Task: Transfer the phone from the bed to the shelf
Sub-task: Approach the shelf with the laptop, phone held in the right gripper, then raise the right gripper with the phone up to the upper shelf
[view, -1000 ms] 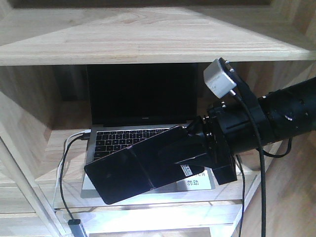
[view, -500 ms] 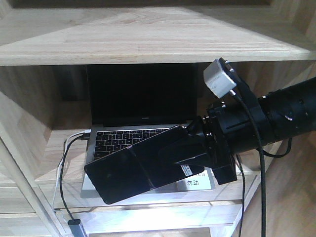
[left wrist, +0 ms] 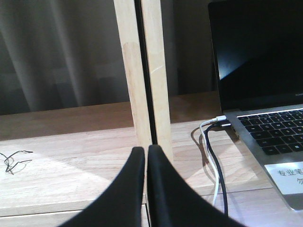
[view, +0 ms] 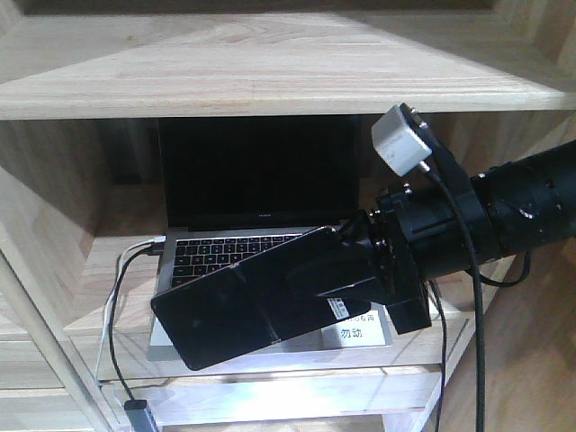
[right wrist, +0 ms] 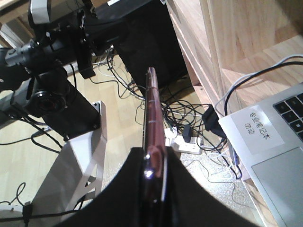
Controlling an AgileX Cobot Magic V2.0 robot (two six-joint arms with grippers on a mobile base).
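The phone (view: 225,315), a slim black slab, hangs tilted in front of the shelf (view: 270,81), level with its lower board and overlapping the laptop's front edge. My right gripper (view: 301,281) is shut on the phone's right half. In the right wrist view the phone (right wrist: 151,104) shows edge-on with a pinkish rim, clamped between the black fingers of the right gripper (right wrist: 154,158). My left gripper (left wrist: 144,152) is shut on nothing, hovering over a wooden board before an upright post (left wrist: 142,71) of the shelf. The bed is out of view.
An open silver laptop (view: 256,180) with a dark screen sits on the lower shelf board, with a white label (view: 355,331) near its front. Charging cables (left wrist: 212,156) trail from its left side. Below lie floor cables and a power strip (right wrist: 183,141). The other arm (right wrist: 52,52) is at upper left.
The phone and right gripper have barely moved; otherwise nothing has moved.
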